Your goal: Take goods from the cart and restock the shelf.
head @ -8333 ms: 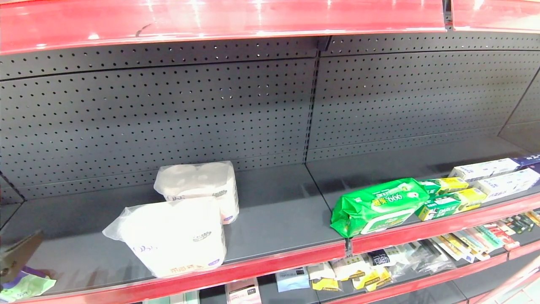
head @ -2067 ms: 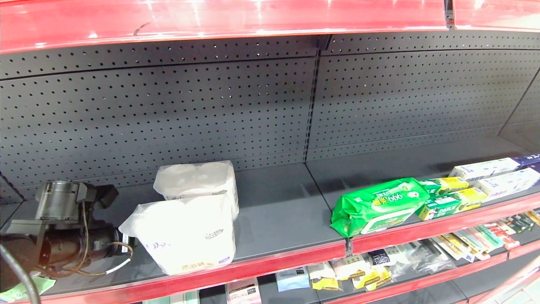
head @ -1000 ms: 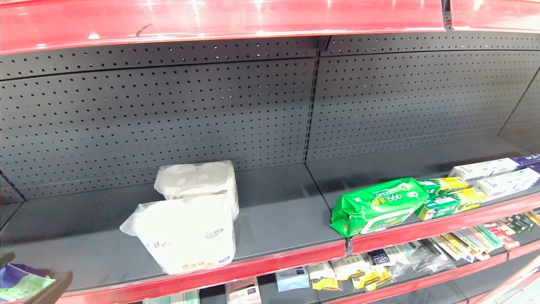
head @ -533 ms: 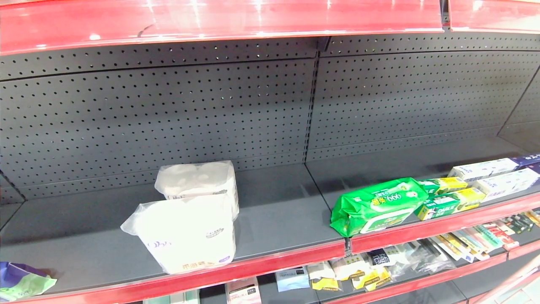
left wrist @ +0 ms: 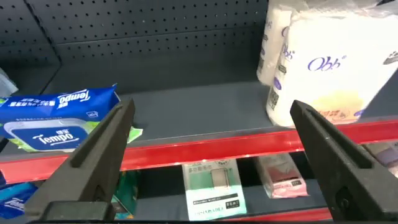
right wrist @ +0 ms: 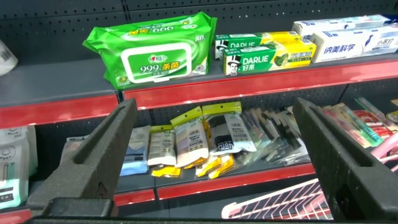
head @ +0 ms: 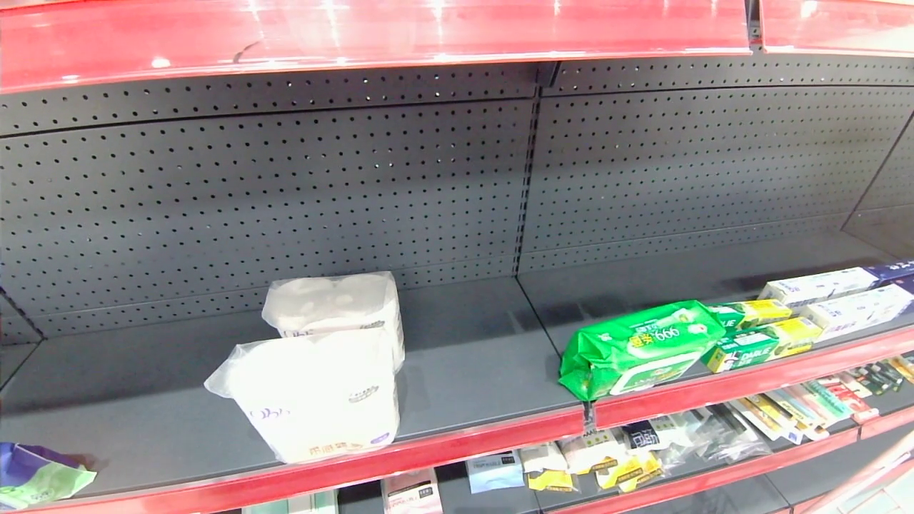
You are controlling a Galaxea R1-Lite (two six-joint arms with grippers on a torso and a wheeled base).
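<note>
Two white tissue-roll packs stand on the grey shelf, the front one at the red edge and the other right behind it. A blue wipes pack lies at the shelf's far left. My left gripper hangs open and holds nothing, in front of the shelf edge between the blue pack and the front tissue pack. My right gripper is open too and holds nothing, below and in front of a green wipes pack that lies on the shelf.
Toothpaste boxes and white boxes line the shelf right of the green pack. A lower shelf carries small hanging packets. A pink wire cart corner sits below the right gripper. A red shelf overhangs above.
The left arm, beside the front tissue pack earlier, has drawn back down and left out of the head view. The front tissue pack sits a little farther right than 8.3 s ago.
</note>
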